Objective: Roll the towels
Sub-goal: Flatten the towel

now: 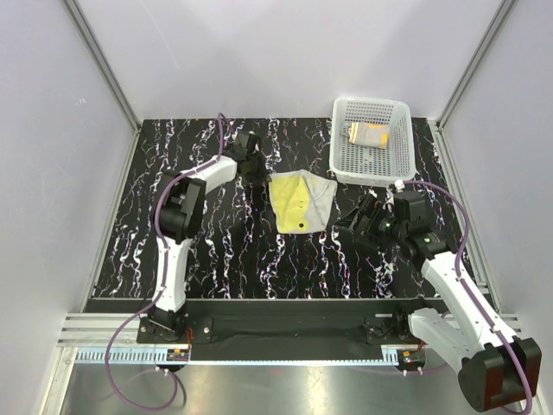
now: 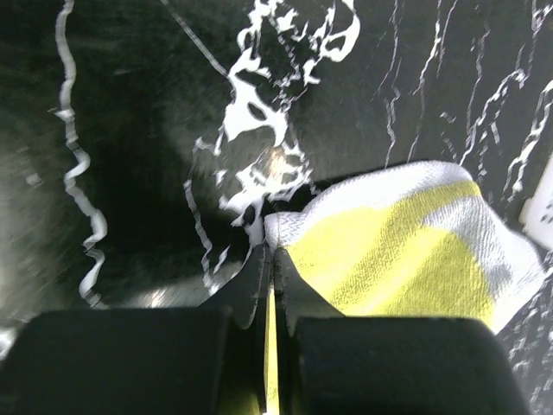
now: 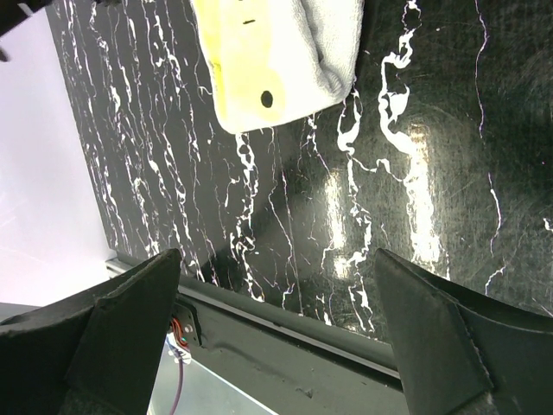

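The yellow towel (image 1: 299,201) lies mid-table, partly folded, its grey-white reverse showing at the right; it also shows in the left wrist view (image 2: 406,259) and the right wrist view (image 3: 281,60). My left gripper (image 1: 257,169) is at the towel's far left corner and is shut on that corner, as the left wrist view (image 2: 271,251) shows. My right gripper (image 1: 359,216) is open and empty, just right of the towel, above the table. The orange towel (image 1: 368,133) lies rolled in the white basket (image 1: 402,160).
The white perforated basket stands at the back right of the black marbled table (image 1: 216,251). Grey walls close in the table on three sides. The table's near edge and metal rail (image 3: 285,337) show in the right wrist view.
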You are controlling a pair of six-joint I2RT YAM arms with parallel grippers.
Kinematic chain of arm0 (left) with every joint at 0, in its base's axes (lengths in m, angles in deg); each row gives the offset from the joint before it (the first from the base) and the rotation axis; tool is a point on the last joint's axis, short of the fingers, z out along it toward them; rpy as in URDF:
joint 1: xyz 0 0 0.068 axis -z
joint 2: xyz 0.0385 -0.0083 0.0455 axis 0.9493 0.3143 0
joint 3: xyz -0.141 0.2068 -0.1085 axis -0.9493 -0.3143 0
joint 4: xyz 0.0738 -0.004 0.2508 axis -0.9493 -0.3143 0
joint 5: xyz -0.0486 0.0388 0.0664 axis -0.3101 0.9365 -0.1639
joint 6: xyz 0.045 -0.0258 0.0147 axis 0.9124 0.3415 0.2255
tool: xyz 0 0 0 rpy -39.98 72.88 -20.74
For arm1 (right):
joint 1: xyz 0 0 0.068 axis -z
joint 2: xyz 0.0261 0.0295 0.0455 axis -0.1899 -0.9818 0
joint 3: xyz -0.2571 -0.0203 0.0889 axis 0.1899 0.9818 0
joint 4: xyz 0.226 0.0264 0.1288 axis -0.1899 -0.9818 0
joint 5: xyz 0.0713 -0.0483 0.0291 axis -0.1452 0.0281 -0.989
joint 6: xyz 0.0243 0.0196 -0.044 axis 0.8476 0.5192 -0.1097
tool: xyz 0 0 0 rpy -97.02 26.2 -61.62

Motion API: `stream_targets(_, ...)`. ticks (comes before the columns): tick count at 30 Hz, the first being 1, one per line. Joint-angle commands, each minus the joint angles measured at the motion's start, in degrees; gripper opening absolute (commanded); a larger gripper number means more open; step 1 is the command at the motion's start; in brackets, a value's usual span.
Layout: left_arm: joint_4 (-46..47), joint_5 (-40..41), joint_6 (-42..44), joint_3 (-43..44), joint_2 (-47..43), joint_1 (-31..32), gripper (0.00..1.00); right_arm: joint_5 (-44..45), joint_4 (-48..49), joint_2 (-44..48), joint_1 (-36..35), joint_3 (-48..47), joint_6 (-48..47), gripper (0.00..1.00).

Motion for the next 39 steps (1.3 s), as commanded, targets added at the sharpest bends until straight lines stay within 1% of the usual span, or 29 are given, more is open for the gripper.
stream_targets(1, -3.83, 1.89, 5.11, 1.82, -10.52, -0.67, 0.0, 0.98, -1.1, 2.07, -0.54, -2.43, -0.1, 1.0)
stream_targets(3, -5.51, 3.3, 7.91, 2.79, -15.87, -0.67, 0.0, 0.98, -1.8, 3.03, -0.46, -3.31, -0.53, 1.0)
stream_targets(6, -9.73, 5.23, 11.88, 6.91, -22.74, -0.58, 0.0, 1.07, -3.47, 4.18, -0.46, -5.06, -0.89, 1.0)
stream_targets(7, -12.44, 6.28, 12.67, 10.14, -24.24, -0.32, 0.0, 1.16, -4.43, 4.61, -0.54, -6.11, -0.97, 1.0)
stream_targets(9, -14.74, 6.73, 15.73, 13.5, -28.18, 0.3, 0.0, 1.51, -5.4, 5.58, -0.54, -7.17, -1.24, 1.0)
stream_targets(10, -17.1, 7.08, 16.8, 17.25, -29.25, 1.6, 0.0, 1.6, -6.28, 5.93, -0.63, -7.7, -1.24, 1.0)
stream_targets(12, -19.14, 7.43, 20.3, 21.05, -31.63, 3.45, 0.0, 1.95, -7.08, 7.16, -0.54, -8.93, -1.41, 1.0)
stream_targets(13, -21.41, 8.13, 21.28, 24.81, -32.25, 5.46, 0.0, 1.95, -8.04, 7.52, -0.46, -9.29, -1.5, 1.0)
stream_targets(14, -22.39, 8.92, 21.99, 26.5, -32.69, 6.44, 0.0, 2.12, -8.39, 7.87, -0.54, -9.9, -1.59, 1.0)
stream_targets(16, -23.18, 8.31, 24.1, 28.36, -34.7, 9.16, 0.0, 2.3, -9.8, 8.66, -0.54, -10.52, -1.68, 1.0)
stream_targets(18, -22.92, 7.44, 26.02, 27.67, -36.73, 11.28, 0.0, 2.48, -10.59, 9.88, -0.46, -10.96, -1.68, 1.0)
stream_targets(19, -23.62, 7.61, 26.65, 26.71, -37.17, 13.81, 0.0, 2.74, -11.29, 10.24, -0.54, -11.05, -1.5, 1.0)
stream_targets(21, -23.98, 6.65, 29.44, 24.34, -38.14, 16.72, 0.0, 4.14, -12.35, 11.64, -0.46, -10.96, -1.15, 1.0)
stream_targets(22, -22.5, 6.73, 30.33, 19.28, -38.66, 20.04, 0.0, 4.58, -13.31, 11.91, -0.54, -10.96, -0.98, 1.0)
stream_targets(23, -21.88, 7.51, 31.13, 16.27, -39.02, 21.73, 0.0, 5.46, -13.76, 12.44, -0.46, -10.7, -0.54, 1.0)
stream_targets(24, -21.43, 7.78, 31.74, 13.28, -39.37, 24.79, 0.0, 5.9, -14.11, 13.05, -0.46, -10.52, -0.36, 1.0)
stream_targets(25, -20.47, 9.18, 31.58, 6.64, -39.46, 26.39, 0.0, 6.34, -14.81, 13.23, -0.54, -10.08, -0.1, 1.0)
stream_targets(27, -18.02, 11.55, 28.86, -1.74, -40.33, 30.68, 0.0, 8.01, -16.21, 13.58, -0.54, -9.9, 0.34, 1.0)
stream_targets(28, -13.65, 12.61, 27.2, -11.09, -40.6, 32.01, 0.0, 8.71, -17.79, 13.76, -0.37, -9.82, 0.34, 1.0)
stream_targets(29, -11.61, 12.62, 25.18, -15.36, -40.6, 32.99, 0.04, 10.2, -18.41, 13.93, -0.54, -9.64, 0.6, 1.0)
stream_targets(30, -9.67, 11.83, 20.98, -19.14, -40.51, 33.78, 0.11, 11.08, -18.94, 14.2, -0.46, -9.47, 0.69, 1.0)
stream_targets(31, -5.82, 9.74, 19.29, -25.27, -40.43, 35.0, 0.3, 11.96, -20.08, 14.29, -0.46, -8.94, 1.22, 1.0)
stream_targets(32, -4.22, 7.98, 17.88, -27.77, -40.86, 35.71, 0.45, 12.93, -20.26, 14.2, -0.54, -8.59, 1.48, 1.0)
stream_targets(33, -2.99, 8.39, 15.34, -29.88, -41.47, 36.94, 0.67, 13.02, -20.0, 13.85, -0.54, -8.24, 1.75, 1.0)
stream_targets(34, -1.06, 9.27, 14.27, -33.12, -42.35, 37.21, 0.75, 12.76, -19.3, 13.5, -0.46, -7.45, 1.92, 1.0)
stream_targets(35, -0.43, 9.28, 13.48, -34.29, -44.27, 37.21, 0.81, 11.89, -18.6, 13.15, -0.54, -7.01, 2.62, 1.0)
stream_targets(36, -0.69, 11.45, 12.34, -34.91, -45.25, 37.13, 0.95, 11.36, -17.81, 12.27, -0.54, -6.48, 2.89, 1.0)
stream_targets(37, -3.12, 16.61, 12.06, -34.74, -46.22, 36.95, 0.98, 10.92, -15.8, 11.83, -0.46, -5.43, 3.33, 1.0)
stream_targets(39, -6.21, 20.34, 11.8, -33.6, -48.77, 34.94, 0.99, 9.51, -13.6, 9.99, -0.54, -4.46, 3.68, 1.0)
